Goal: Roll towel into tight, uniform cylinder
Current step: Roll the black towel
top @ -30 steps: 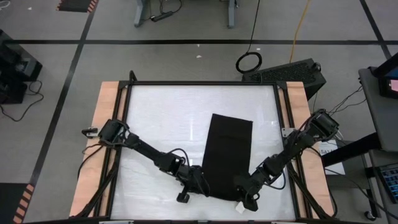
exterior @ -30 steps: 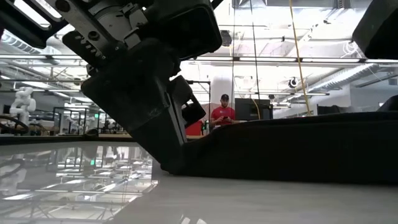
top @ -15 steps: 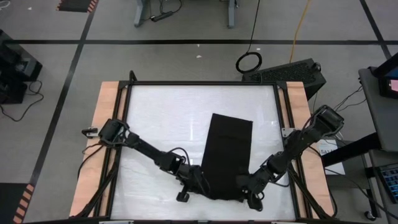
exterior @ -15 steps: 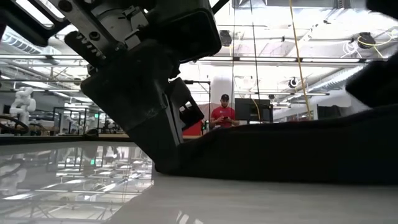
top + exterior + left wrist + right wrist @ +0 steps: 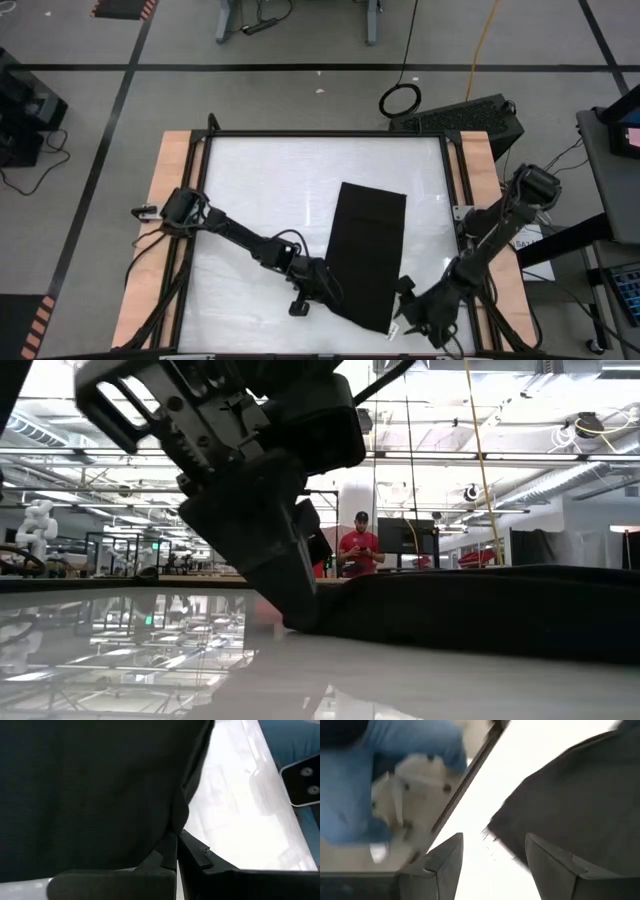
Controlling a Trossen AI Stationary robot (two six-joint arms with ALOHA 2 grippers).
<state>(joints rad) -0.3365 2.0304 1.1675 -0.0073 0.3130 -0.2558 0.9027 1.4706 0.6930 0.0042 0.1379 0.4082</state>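
The black towel (image 5: pixel 368 250) lies on the white table as a long strip running from far to near. Its near end (image 5: pixel 365 318) is close to the table's front edge. My left gripper (image 5: pixel 326 294) is down at the towel's left edge near that end and is shut on the cloth. It looms large in the low view (image 5: pixel 300 610). My right gripper (image 5: pixel 401 306) is just right of the towel's near right corner (image 5: pixel 495 827), open, with the corner's tip showing between its fingers (image 5: pixel 447 857). My left gripper pinches the towel's left edge (image 5: pixel 174 836) close to the near left corner, between its two shut fingers (image 5: pixel 196 856). The fingers come in low from the table's left, slanting down. The cloth bunches a little at the pinch, and the rest of the towel lies on the table.
The table's black frame and wooden side rails (image 5: pixel 172 200) border the white top. There is free white surface (image 5: pixel 270 190) left of and beyond the towel. A person in a red shirt (image 5: pixel 359 547) is far off in the room behind.
My right gripper has opened, let go of the towel's near right corner and drawn back toward the table's right near corner. The towel's near right part has sunk onto the table. My left gripper stays shut on the left edge.
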